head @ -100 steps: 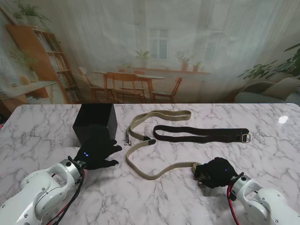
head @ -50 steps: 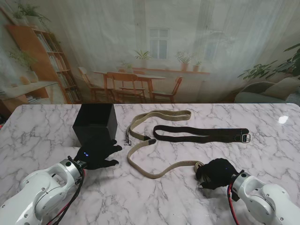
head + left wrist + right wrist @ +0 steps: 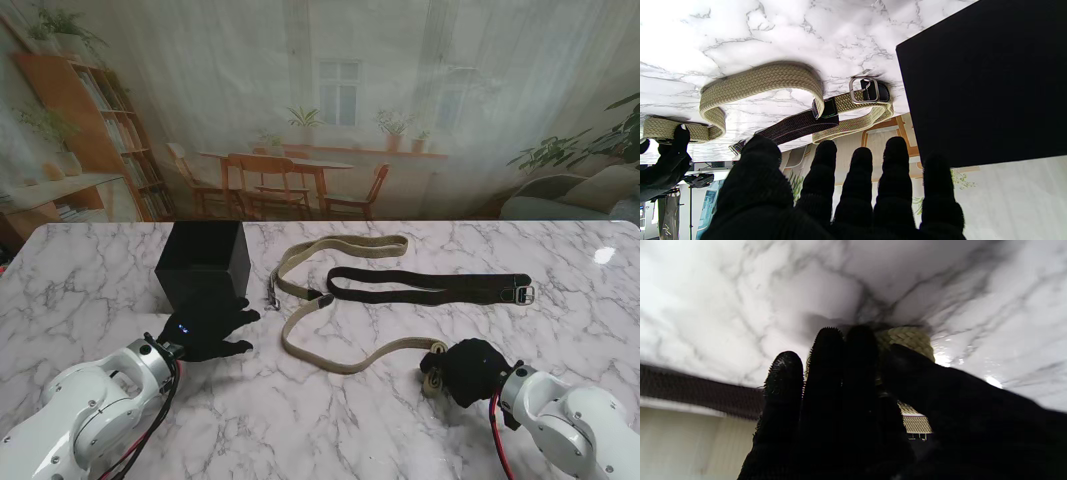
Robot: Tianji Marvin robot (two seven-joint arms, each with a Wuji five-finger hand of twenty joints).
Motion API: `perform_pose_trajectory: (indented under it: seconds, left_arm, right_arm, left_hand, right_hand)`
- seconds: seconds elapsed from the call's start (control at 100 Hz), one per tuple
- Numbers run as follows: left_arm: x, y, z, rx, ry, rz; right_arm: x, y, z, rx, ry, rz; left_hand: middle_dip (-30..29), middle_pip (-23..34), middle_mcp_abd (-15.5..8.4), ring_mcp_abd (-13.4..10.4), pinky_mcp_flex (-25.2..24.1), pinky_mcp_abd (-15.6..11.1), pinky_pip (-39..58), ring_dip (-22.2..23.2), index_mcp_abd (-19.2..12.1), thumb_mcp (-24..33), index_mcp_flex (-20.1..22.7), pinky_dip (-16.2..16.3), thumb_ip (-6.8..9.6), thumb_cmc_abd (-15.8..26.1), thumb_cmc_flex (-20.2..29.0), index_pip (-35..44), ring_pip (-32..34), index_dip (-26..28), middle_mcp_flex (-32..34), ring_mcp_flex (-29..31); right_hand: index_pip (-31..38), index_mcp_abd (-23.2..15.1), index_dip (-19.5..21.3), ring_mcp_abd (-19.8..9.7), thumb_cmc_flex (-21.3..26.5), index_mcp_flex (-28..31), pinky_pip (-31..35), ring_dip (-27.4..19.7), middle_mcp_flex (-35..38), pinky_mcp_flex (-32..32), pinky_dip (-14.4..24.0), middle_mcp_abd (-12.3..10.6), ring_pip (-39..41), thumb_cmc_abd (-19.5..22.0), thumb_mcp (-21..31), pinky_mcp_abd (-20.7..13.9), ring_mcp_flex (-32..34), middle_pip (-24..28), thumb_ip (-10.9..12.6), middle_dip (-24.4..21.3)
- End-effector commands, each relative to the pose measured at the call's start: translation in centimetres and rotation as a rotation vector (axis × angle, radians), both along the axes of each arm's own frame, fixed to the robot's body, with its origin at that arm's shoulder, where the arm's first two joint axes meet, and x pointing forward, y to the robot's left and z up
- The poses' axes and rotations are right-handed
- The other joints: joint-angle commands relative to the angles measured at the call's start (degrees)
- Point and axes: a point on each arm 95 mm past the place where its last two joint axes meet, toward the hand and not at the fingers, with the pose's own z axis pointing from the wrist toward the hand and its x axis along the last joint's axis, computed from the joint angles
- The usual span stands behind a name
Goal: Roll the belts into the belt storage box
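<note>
A khaki woven belt (image 3: 330, 355) snakes across the marble table, its buckle end (image 3: 864, 90) lying near the black storage box (image 3: 203, 265). My right hand (image 3: 468, 371) is shut on the belt's other end, which is wound into a small roll (image 3: 905, 338) under the gloved fingers. A black belt (image 3: 430, 287) lies stretched out farther from me, its buckle (image 3: 524, 294) at the right. My left hand (image 3: 208, 330) hovers open above the table just in front of the box, fingers (image 3: 858, 176) spread and holding nothing.
The marble table (image 3: 90, 290) stretches from the left to the far right edge. The box stands at the left middle. A printed room backdrop rises behind the table's far edge.
My right hand has drawn a little to the right and nearer to me, winding the khaki belt's end. The belt's near loop has been pulled rightward and flatter. The left hand has not moved.
</note>
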Motion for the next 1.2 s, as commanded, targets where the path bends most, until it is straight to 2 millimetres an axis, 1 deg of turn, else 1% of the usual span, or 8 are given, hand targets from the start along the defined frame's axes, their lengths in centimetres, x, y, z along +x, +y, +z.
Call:
perform_pose_trajectory:
  seconds: [0.0, 0.07, 0.24, 0.33, 0.46, 0.57, 0.87, 1.19]
  left_arm:
    - [-0.1, 0.1, -0.4, 0.008, 0.018, 0.002]
    - [-0.1, 0.1, -0.4, 0.009, 0.019, 0.003]
    - [-0.1, 0.0, -0.4, 0.009, 0.023, 0.003]
    - [-0.1, 0.0, -0.4, 0.009, 0.023, 0.003]
    - [-0.1, 0.0, -0.4, 0.008, 0.023, 0.005]
    - [0.0, 0.1, -0.4, 0.007, 0.023, 0.006]
    - [0.0, 0.0, -0.4, 0.007, 0.023, 0.005]
    - [0.0, 0.0, -0.5, 0.008, 0.025, 0.004]
  right_arm:
    - [-0.1, -0.1, -0.9, 0.015, -0.008, -0.014]
    - [-0.1, -0.1, -1.3, 0.020, -0.034, -0.020]
    - [0.0, -0.1, -2.2, 0.039, -0.072, -0.027]
    - [0.1, 0.0, -2.5, 0.066, -0.098, -0.030]
    - [0.0, 0.1, -2.7, 0.074, -0.112, -0.042]
    - [-0.1, 0.2, -2.7, 0.070, -0.111, -0.046]
    - [-0.4, 0.4, -2.8, 0.084, -0.099, -0.060]
    - [-0.5, 0.6, -3.1, 0.131, -0.096, -0.097]
  left_hand:
    - [0.58, -0.71, 0.88, 0.67, -0.92, 1.92, -1.56, 0.53, 0.83, -1.31, -0.30, 0.62, 0.10, 2.96, -0.39, -0.29, -0.59, -0.27, -1.93, -0.76]
    - [0.59, -0.70, 0.86, 0.67, -0.89, 1.90, -1.55, 0.54, 0.80, -1.35, -0.30, 0.63, 0.09, 2.94, -0.45, -0.29, -0.56, -0.27, -1.93, -0.69]
    - [0.61, -0.66, 0.79, 0.70, -0.91, 1.91, -1.57, 0.54, 0.74, -1.34, -0.19, 0.64, 0.09, 2.92, -0.44, -0.24, -0.55, -0.25, -1.87, -0.70]
    - [0.60, -0.67, 0.87, 0.69, -0.92, 1.92, -1.58, 0.54, 0.78, -1.35, -0.27, 0.65, 0.09, 2.91, -0.49, -0.26, -0.55, -0.26, -1.91, -0.70]
    - [0.59, -0.69, 0.86, 0.68, -0.96, 1.94, -1.61, 0.55, 0.73, -1.35, -0.26, 0.65, 0.09, 2.96, -0.45, -0.26, -0.56, -0.25, -1.98, -0.74]
    - [0.58, -0.71, 0.91, 0.71, -0.96, 1.91, -1.63, 0.55, 0.82, -1.42, -0.24, 0.64, 0.07, 2.93, -0.60, -0.25, -0.55, -0.25, -2.01, -0.75]
    - [0.56, -0.78, 0.89, 0.65, -1.00, 1.86, -1.68, 0.54, 0.74, -1.35, -0.28, 0.65, 0.09, 2.93, -0.56, -0.26, -0.59, -0.24, -2.28, -0.80]
    - [0.54, -0.79, 1.02, 0.58, -0.98, 1.88, -1.71, 0.54, 0.72, -1.37, -0.26, 0.67, 0.08, 2.90, -0.61, -0.25, -0.59, -0.22, -2.33, -0.85]
  right_hand:
    - [10.36, 3.41, 3.91, -5.90, 3.24, 6.65, 2.16, -0.11, 1.22, 2.13, -0.61, -7.19, -0.07, -3.58, 1.63, -2.29, 1.70, -1.79, -3.49, 1.12]
    - [15.08, 1.72, -3.54, -5.64, 3.89, 7.67, 2.81, 0.19, 3.04, 3.43, -0.49, -7.55, 0.64, -4.60, 0.00, -2.52, 3.33, -0.95, -5.08, 2.02]
    - [20.83, -3.52, -9.75, -3.67, -0.69, 11.28, 4.38, 1.48, 6.53, 4.16, 1.10, -6.37, 4.61, -2.26, -9.65, 0.43, 5.46, 2.03, -7.63, 4.77]
    - [25.48, -10.57, -12.06, -0.61, -0.44, 12.13, 5.32, 5.30, 5.53, 3.45, 3.67, -4.93, 7.48, -0.10, -13.25, 3.48, 6.89, 8.97, -8.25, 5.81]
    - [27.05, -21.67, -7.05, 5.31, -0.67, 14.23, 5.18, 12.57, -0.75, -1.84, 9.02, 0.98, 10.53, 3.21, -17.56, 12.83, 5.80, 15.03, -8.07, 13.54]
    - [27.12, -25.01, -5.07, 6.90, -1.42, 15.83, 4.79, 15.32, -6.97, -4.42, 11.20, 2.56, 10.39, 4.38, -18.99, 15.41, 2.89, 14.01, -8.07, 15.72]
    - [27.69, -25.80, -2.37, 7.03, -5.48, 17.53, 1.65, 17.01, -33.04, -7.20, 12.87, 6.67, 8.13, 3.89, -20.64, 20.39, -11.27, 11.48, -7.76, 13.76]
    - [29.78, -20.54, -6.80, 11.55, -5.73, 20.94, -3.01, 11.28, -36.05, -7.95, 11.68, 10.37, 3.09, 3.22, -20.06, 24.36, -15.10, 11.08, -7.94, 8.27]
